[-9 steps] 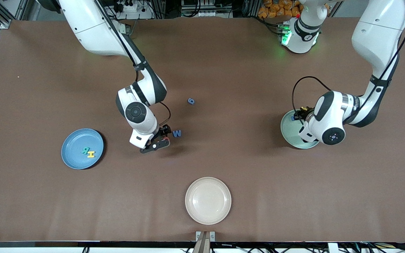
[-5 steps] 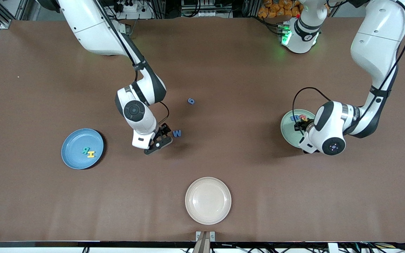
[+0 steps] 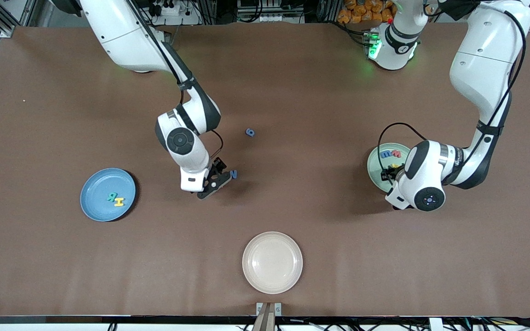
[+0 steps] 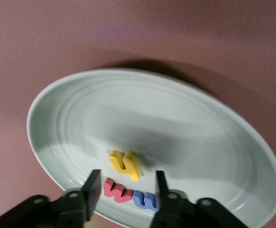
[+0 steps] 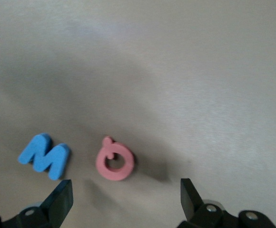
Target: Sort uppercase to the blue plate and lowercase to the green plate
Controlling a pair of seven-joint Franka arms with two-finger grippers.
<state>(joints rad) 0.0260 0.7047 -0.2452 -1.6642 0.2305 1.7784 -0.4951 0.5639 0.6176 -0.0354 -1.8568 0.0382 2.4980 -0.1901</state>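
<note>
My right gripper (image 3: 214, 181) hangs open low over the table's middle, with the red Q (image 5: 115, 159) between and just ahead of its fingertips, touching nothing. The blue W (image 5: 45, 156) lies beside the Q, half covered in the front view (image 3: 233, 174). My left gripper (image 3: 390, 175) is open over the green plate (image 3: 375, 162) and holds nothing. In that plate lie a yellow h (image 4: 125, 165), a red w (image 4: 116, 191) and a blue m (image 4: 145, 199). The blue plate (image 3: 92, 184) holds a green R (image 3: 112, 196) and a yellow H (image 3: 119, 201). A blue g-like letter (image 3: 250, 132) lies alone.
A cream plate (image 3: 272, 262) stands near the table's front edge, nearest the front camera. The g-like letter lies farther from the front camera than the W. Both arms' elbows rise over the table between their bases and their grippers.
My left gripper has opened and drawn back over the green plate, where the yellow h now lies. My right gripper has shifted toward the W and now covers the Q in the front view.
</note>
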